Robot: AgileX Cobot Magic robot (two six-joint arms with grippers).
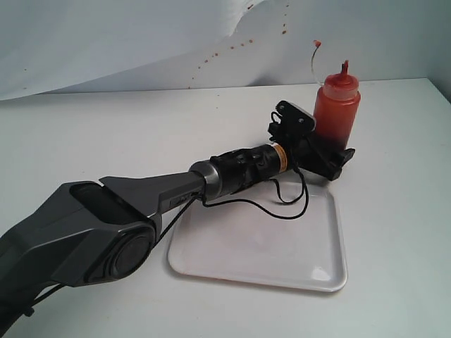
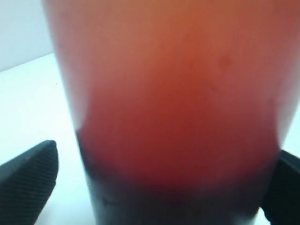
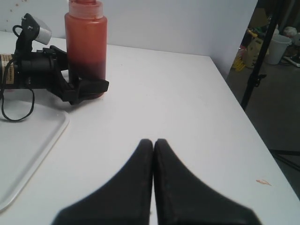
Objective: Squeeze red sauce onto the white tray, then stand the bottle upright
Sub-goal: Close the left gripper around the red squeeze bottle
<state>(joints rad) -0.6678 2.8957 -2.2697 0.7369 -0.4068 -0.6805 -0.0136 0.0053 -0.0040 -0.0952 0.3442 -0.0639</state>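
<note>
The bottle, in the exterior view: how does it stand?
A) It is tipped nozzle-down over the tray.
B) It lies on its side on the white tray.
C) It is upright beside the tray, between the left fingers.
C: the bottle stands nozzle up on the table beyond the white tray, with the left gripper and its fingers around its base.

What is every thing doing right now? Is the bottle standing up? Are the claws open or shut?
bottle: upright on the table beyond the tray, holding red sauce, tip cap off.
white tray: lying flat, no sauce showing on it.
left gripper: open, jaws either side of the bottle's base.
right gripper: shut, empty.
</note>
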